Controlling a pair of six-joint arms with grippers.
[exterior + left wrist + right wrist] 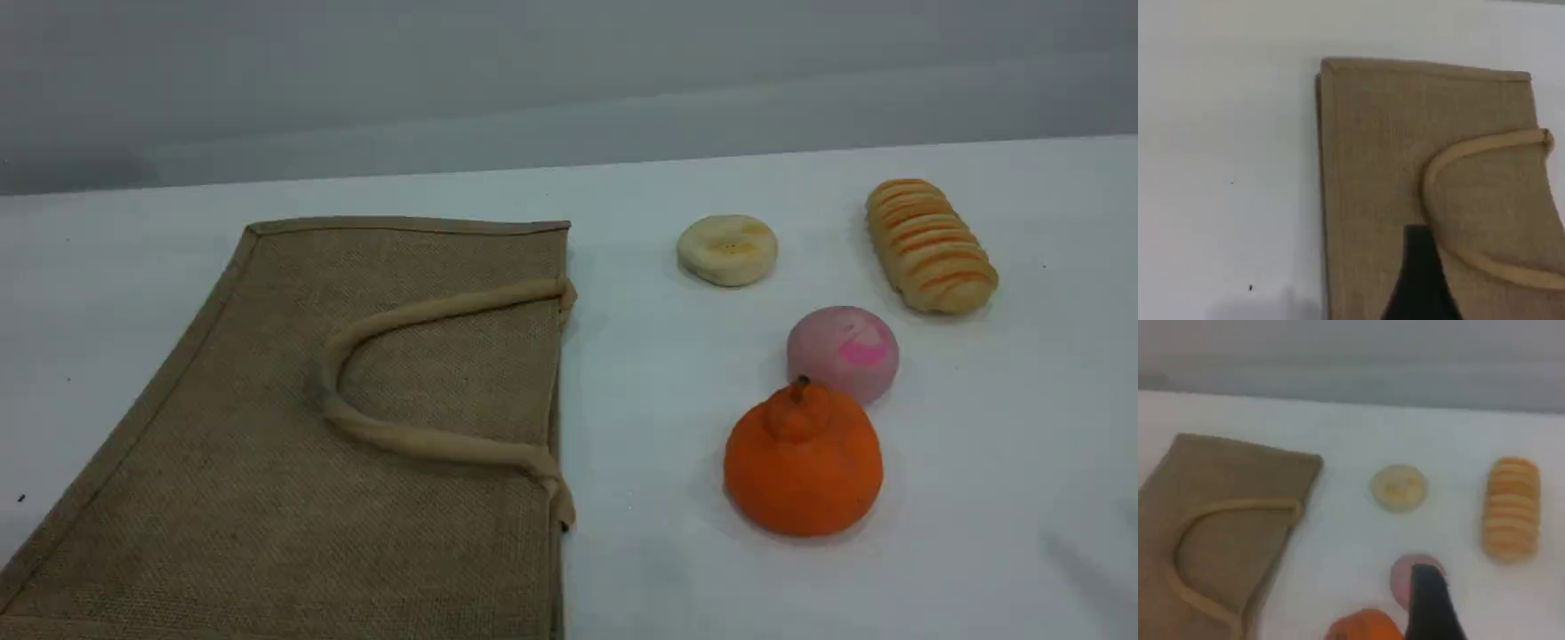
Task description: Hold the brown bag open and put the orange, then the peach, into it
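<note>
In the scene view, the large tan-brown woven jute bag (pixel 222 462) lies flat on the white bench (pixel 658 533). Its mouth edge faces the fruits and is pressed shut, and its beige rope handle (pixel 333 373) is folded back over the cloth. If you pinch both layers or both handles together, the mouth will probably never open. The bag could also slide if you pull sideways. The bright orange knobby toy orange (pixel 805 462) sits right in front of the pale pink round peach (pixel 845 351). I cannot tell whether they touch, so a careless approach may send the peach rolling. The cream-yellow round bun (pixel 727 250) and the orange-striped yellow bread loaf (pixel 931 246) sit farther back, and you could mistake either for a task fruit. In the left wrist view, your left tool (pixel 1421 273) hangs above the bag near the handle's curve, spread wide and holding nothing. Only one fingertip shows, so judge the descent carefully. In the right wrist view, your right tool (pixel 1431 607) is also apart and empty. Its dark fingertip covers part of the peach, and the orange is cut off at the bottom edge, so you risk closing on the wrong fruit first.
</note>
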